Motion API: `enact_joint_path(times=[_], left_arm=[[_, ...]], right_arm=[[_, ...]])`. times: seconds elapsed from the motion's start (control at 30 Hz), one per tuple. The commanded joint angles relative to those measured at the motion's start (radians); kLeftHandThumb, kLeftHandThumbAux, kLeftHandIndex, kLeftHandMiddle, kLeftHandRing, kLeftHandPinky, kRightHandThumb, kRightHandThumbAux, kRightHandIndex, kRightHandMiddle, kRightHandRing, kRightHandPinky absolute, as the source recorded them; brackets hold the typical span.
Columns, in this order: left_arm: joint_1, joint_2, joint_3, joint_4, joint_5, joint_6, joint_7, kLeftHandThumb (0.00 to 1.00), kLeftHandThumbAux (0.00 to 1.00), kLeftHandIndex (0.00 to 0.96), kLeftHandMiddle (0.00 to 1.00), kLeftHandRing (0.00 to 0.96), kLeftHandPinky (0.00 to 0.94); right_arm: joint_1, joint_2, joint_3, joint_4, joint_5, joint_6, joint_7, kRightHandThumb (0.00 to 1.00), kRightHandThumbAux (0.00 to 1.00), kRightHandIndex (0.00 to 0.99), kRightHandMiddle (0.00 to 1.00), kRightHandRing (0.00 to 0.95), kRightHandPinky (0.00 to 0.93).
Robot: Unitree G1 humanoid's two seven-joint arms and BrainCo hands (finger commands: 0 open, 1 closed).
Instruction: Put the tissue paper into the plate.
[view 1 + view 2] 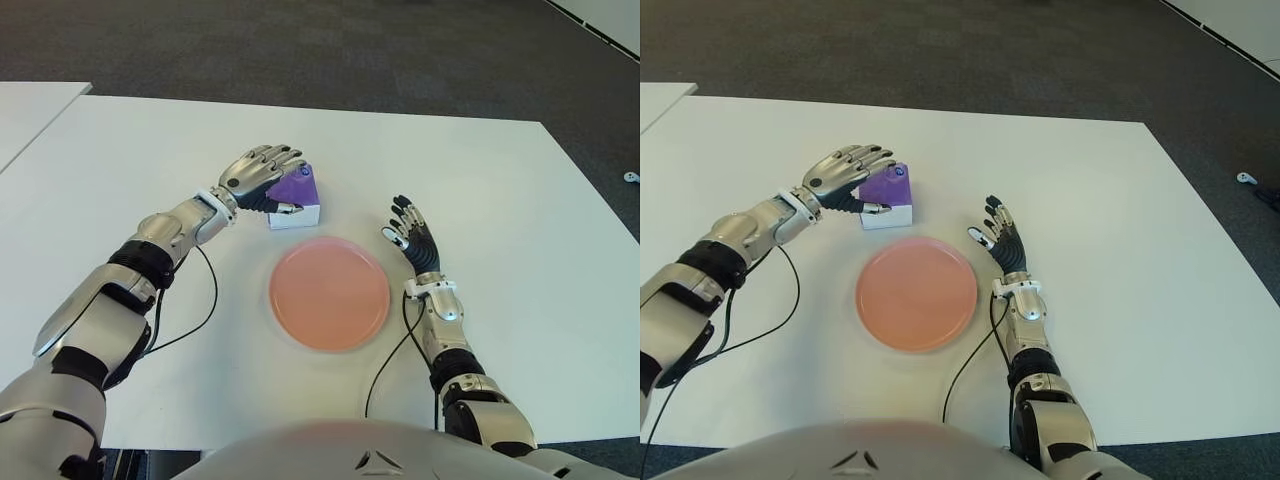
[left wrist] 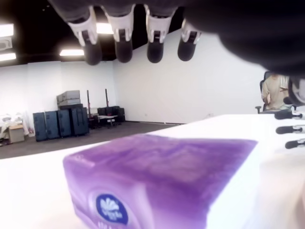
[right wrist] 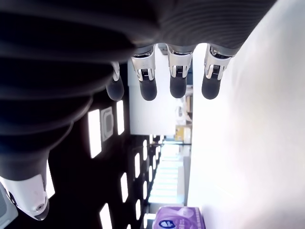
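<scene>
One purple-and-white tissue paper pack [image 1: 294,196] sits just beyond the one round pink plate [image 1: 329,294] on the white table [image 1: 520,200]. My left hand [image 1: 260,172] hovers over it, fingers spread, nothing gripped. My right hand [image 1: 412,234] shows right of the plate, open too.

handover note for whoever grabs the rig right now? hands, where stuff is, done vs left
Left hand: open, fingers spread above the tissue pack, thumb by its near side; no grasp yet.
Right hand: open, idle, showing to the right of the plate.
Tissue pack: purple, on the table just behind the plate, not in it.
Plate: pink, nothing in it, in front of the robot.
Done: left hand brought over the pack.
Left: close on the pack, lift it, set it in the plate, release.
</scene>
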State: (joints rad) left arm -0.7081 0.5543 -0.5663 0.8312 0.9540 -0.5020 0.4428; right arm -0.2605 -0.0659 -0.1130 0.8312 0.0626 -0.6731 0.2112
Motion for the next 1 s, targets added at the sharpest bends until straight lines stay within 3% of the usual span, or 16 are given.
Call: enact_joint_path(times=[0.03, 0.5, 0.83, 1.0], left_arm=[[-0.012, -0.004, -0.034, 0.040, 0.021, -0.004, -0.025, 0.157, 0.166, 0.000, 0.000, 0.000, 0.000], [-0.048, -0.029, -0.085, 0.126, 0.030, -0.011, 0.019, 0.161, 0.152, 0.000, 0.000, 0.000, 0.000], [-0.096, -0.044, -0.133, 0.170, 0.103, 0.092, 0.099, 0.162, 0.139, 0.000, 0.000, 0.000, 0.000], [-0.128, -0.058, -0.170, 0.216, 0.154, 0.169, 0.191, 0.171, 0.150, 0.000, 0.000, 0.000, 0.000]], right_arm=[[0.142, 0.035, -0.005, 0.148, 0.005, -0.003, -0.001, 0.000, 0.601, 0.000, 0.000, 0.000, 0.000], [0.134, 0.038, -0.011, 0.165, 0.009, 0.004, 0.002, 0.000, 0.608, 0.000, 0.000, 0.000, 0.000], [0.136, 0.035, -0.012, 0.163, 0.013, -0.013, 0.029, 0.000, 0.607, 0.000, 0.000, 0.000, 0.000], [0.130, 0.031, -0.013, 0.173, 0.006, -0.010, 0.025, 0.000, 0.608, 0.000, 0.000, 0.000, 0.000]])
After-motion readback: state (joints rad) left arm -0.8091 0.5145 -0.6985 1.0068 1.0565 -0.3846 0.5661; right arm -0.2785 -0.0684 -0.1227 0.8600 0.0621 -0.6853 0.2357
